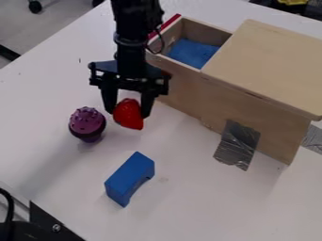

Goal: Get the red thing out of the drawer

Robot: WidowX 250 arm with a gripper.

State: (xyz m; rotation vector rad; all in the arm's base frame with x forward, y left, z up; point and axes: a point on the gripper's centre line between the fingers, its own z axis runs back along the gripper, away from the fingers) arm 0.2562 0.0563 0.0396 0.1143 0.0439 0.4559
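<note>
Jaws partway apart, grasping the red thing (129,114), outside the drawer (204,32)

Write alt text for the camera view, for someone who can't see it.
A black gripper holds a red strawberry-like thing outside an open wooden drawer, above a white table with a purple cupcake-like toy and a blue block.

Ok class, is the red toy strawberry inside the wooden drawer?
No, the gripper holds the strawberry outside the drawer, above the white tabletop.
</note>
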